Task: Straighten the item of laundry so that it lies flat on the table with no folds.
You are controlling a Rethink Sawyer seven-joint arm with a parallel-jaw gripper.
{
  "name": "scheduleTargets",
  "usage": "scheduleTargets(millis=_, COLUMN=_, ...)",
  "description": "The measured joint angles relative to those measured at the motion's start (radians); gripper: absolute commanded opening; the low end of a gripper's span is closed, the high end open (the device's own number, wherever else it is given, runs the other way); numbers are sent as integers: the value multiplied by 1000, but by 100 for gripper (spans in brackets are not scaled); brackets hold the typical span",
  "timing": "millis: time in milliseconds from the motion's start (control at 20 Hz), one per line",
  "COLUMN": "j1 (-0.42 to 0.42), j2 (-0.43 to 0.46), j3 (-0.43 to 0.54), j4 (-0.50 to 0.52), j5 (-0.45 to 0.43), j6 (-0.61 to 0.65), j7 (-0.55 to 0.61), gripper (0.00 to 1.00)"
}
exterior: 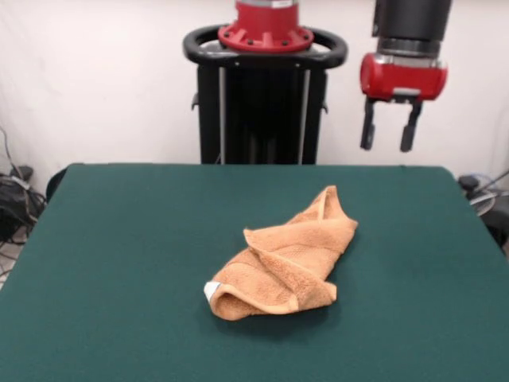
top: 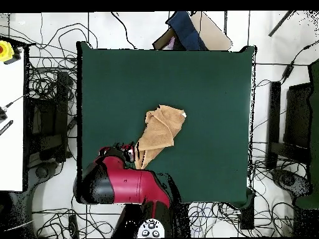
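The orange-tan towel (exterior: 282,259) lies crumpled and folded over itself near the middle of the dark green table (exterior: 119,263), with a small white tag (exterior: 211,290) at its near left end. My gripper (exterior: 388,131) hangs high above the table's far right side, open and empty, well clear of the towel. In the overhead view the towel (top: 161,132) is a bunched strip on the table (top: 212,93). There the red arm head (top: 118,177) sits just beside the towel's lower tip, with the gripper (top: 128,150) at its top.
The black pedestal with its red top (exterior: 266,87) stands behind the table's far edge. Cables (top: 43,81) crowd the floor around the table. A blue and brown bundle (top: 187,31) lies past the edge opposite the robot. A white bench (top: 12,112) stands at the left.
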Motion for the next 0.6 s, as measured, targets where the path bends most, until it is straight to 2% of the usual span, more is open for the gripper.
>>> scheduleTargets(millis=300, j1=-52, j2=8, j3=-15, j4=-33, j5=3, j6=0, j7=0, gripper=100)
scheduleTargets(millis=600, j1=-214, j2=35, j3=7, j4=-61, j5=-1, j6=-7, j7=0, gripper=100)
